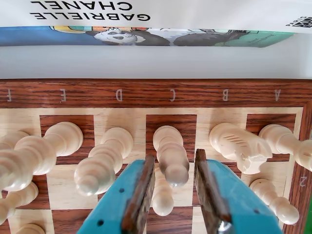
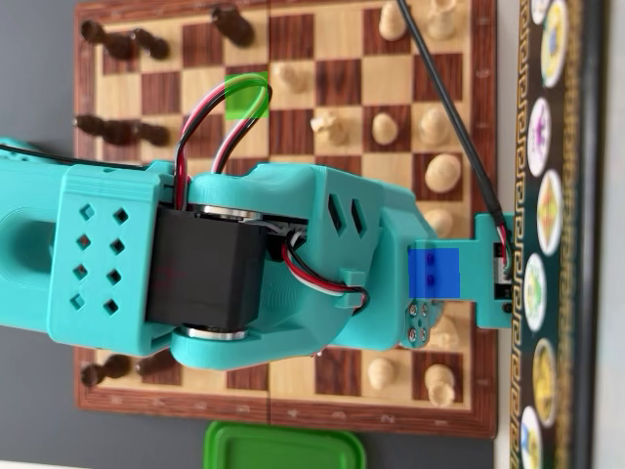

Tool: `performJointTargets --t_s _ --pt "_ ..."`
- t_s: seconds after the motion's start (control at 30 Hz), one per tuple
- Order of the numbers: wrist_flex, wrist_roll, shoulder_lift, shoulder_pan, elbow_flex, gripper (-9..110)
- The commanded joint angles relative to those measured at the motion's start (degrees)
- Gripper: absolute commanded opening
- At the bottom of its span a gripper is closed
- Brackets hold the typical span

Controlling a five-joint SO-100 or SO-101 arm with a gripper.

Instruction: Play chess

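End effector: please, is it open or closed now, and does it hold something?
End effector: open, holding nothing; jaws stand either side of a white pawn.

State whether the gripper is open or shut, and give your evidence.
Open. In the wrist view the gripper shows a clear gap between its jaws, with a white pawn standing in that gap, not clamped.

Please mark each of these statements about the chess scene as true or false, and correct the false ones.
1. The end effector is shut on a piece. False: its jaws stand open, a white pawn between them.
2. The chessboard border shows letters. True.
3. A green square is highlighted in the overhead view. True.
4. The arm is red. False: it is teal.
5. A green lid lies beside the board. True.
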Motion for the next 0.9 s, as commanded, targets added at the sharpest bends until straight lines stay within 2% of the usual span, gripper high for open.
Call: performJointTargets --t_s 0.0,0.87 --pt "-0.6 -0.4 0.5 1.2 -3.0 13" --pt "-0.7 -0.4 0.0 1.3 -3.4 13"
